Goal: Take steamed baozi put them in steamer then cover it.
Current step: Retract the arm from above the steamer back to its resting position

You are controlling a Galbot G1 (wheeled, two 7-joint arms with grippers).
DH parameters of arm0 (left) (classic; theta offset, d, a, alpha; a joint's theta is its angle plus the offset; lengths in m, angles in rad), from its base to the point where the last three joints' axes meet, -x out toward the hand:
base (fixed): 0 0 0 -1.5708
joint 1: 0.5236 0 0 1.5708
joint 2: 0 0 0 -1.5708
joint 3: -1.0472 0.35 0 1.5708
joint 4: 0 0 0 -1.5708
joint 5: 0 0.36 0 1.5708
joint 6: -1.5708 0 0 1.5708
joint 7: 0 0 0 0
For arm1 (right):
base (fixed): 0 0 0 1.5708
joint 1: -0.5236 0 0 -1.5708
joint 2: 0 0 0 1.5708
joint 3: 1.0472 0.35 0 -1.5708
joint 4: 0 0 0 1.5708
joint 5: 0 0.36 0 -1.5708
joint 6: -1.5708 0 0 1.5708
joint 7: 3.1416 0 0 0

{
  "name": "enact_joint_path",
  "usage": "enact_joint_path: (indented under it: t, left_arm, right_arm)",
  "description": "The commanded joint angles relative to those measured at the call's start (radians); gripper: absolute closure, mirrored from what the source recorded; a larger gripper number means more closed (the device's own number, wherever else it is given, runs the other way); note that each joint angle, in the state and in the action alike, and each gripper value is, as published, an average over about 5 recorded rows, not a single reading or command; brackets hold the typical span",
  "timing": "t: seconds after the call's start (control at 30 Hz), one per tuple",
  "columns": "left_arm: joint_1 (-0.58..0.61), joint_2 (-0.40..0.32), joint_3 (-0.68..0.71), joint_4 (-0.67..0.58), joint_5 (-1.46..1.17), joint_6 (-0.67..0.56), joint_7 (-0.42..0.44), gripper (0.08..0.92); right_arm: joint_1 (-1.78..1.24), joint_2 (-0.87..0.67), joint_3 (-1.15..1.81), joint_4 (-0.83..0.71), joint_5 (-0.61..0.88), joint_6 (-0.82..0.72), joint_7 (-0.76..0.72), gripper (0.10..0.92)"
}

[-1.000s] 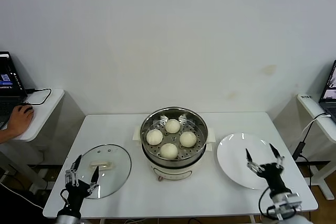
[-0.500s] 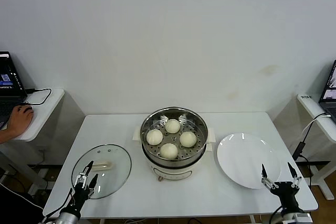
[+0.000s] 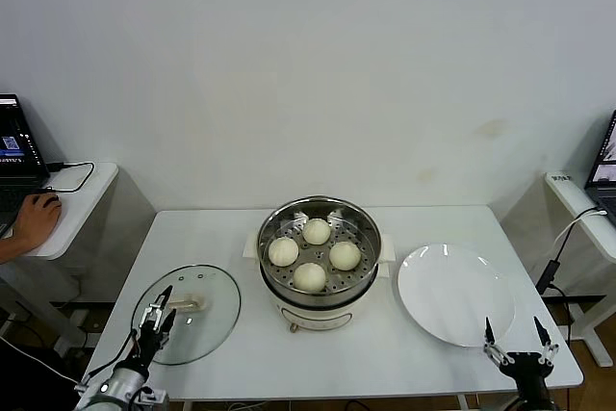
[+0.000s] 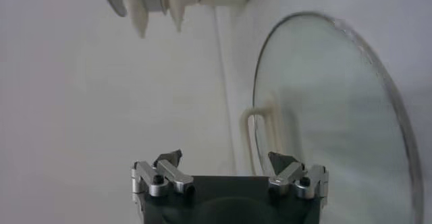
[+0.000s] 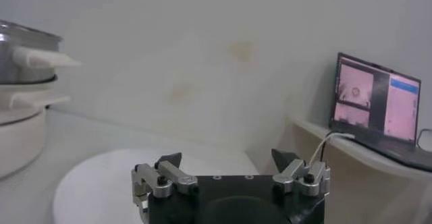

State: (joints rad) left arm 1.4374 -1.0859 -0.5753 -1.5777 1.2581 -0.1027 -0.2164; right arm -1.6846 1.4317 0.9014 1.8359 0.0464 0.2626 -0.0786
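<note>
Four cream-white baozi (image 3: 315, 254) sit on the perforated tray inside the steel steamer (image 3: 356, 218) at the table's middle. The clear glass lid (image 3: 207, 320) with its cream handle (image 3: 187, 304) lies flat on the table to the steamer's left. My left gripper (image 3: 158, 312) is open and empty, low at the lid's near-left edge; its wrist view shows the lid (image 4: 331, 110) and handle (image 4: 260, 137) just ahead. My right gripper (image 3: 518, 340) is open and empty at the table's front right, near the white plate (image 3: 452, 291).
The white plate is empty, also seen in the right wrist view (image 5: 101, 178). Side desks stand on both sides with laptops (image 5: 374, 104) and cables. A person's hand (image 3: 34, 218) rests on the left desk.
Both grippers have dropped lower toward the table's front edge. The left one moved toward the lid's handle. The baozi, steamer, lid and plate have not moved.
</note>
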Motion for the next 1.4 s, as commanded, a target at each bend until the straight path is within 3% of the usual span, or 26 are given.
enact_joint_path:
  t: [0.03, 0.83, 1.13, 1.4]
  left_arm:
    - [-0.12, 0.006, 0.021, 0.097, 0.009, -0.008, 0.005, 0.177]
    - [-0.206, -0.026, 0.077, 0.205, -0.095, -0.036, -0.021, 0.193]
    - [-0.21, -0.038, 0.069, 0.252, -0.116, -0.083, -0.068, 0.432]
    - [-0.182, -0.035, 0.059, 0.21, -0.157, -0.097, -0.096, 0.665]
  right_arm:
    - [-0.013, 0.016, 0.008, -0.007, -0.015, 0.009, 0.006, 0.202]
    - [-0.012, 0.019, 0.022, -0.013, -0.02, 0.001, 0.001, 0.203]
    - [-0.014, 0.024, 0.012, -0.002, -0.035, -0.003, 0.0, 0.203]
    - [-0.019, 0.026, 0.003, 0.015, -0.043, -0.003, -0.002, 0.203]
